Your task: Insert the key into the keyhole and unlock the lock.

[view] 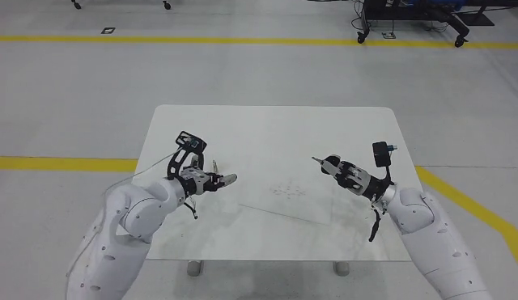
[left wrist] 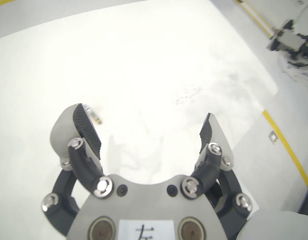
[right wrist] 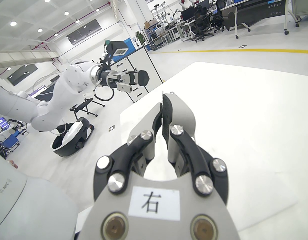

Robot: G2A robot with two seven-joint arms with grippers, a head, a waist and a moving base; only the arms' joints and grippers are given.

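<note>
My right gripper hovers over the right part of the white table. It is shut, with a thin metal tip, the key, poking out past its fingertips. My left gripper is over the left part of the table and faces the right one across a wide gap. It stands open with nothing between its pads. A small silver and brass cylinder peeks out beside one left finger; I cannot tell whether it lies on the table. From the right wrist, the left gripper shows far off.
Faint dark marks sit near the table's middle, between the two grippers. The table's edges lie close behind both arms. Yellow floor lines run around the table, and a white cabinet stands beyond its left side.
</note>
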